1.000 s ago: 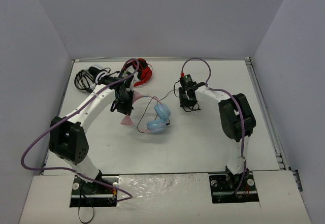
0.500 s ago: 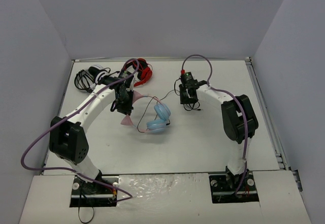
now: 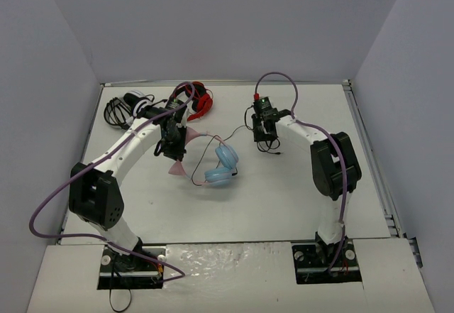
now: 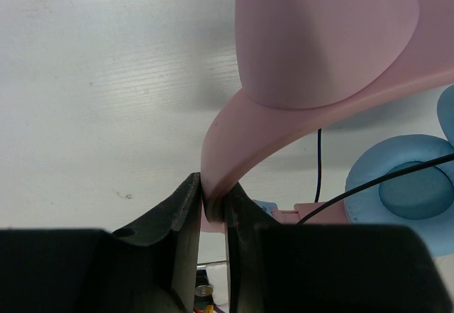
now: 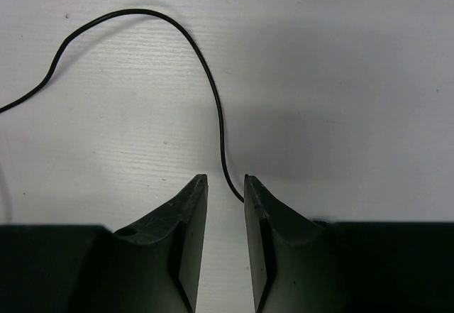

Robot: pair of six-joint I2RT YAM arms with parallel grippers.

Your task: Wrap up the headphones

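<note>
Two-armed wrap barely begun: left gripper (image 4: 213, 196) clamped on headphones' (image 3: 227, 157) headband (image 4: 284, 125); right gripper (image 5: 225, 182) narrowly apart astride cable (image 5: 220, 135), grip unclear. Next: pinching, winding.

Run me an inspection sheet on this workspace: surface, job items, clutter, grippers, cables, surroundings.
Surface: white table, no spills seen.
Job's things: pink-and-blue headphones mid-table, not yet wrapped.
Clutter: red-and-black headphones and black-and-white headphones near the far edge.
Grippers: left gripper clamped on the pink headband; right gripper narrowly parted at the thin black cable, grip unclear.
Cables: thin black cable trailing loose; purple arm cables.
Surroundings: plain walls; nothing else seen.
</note>
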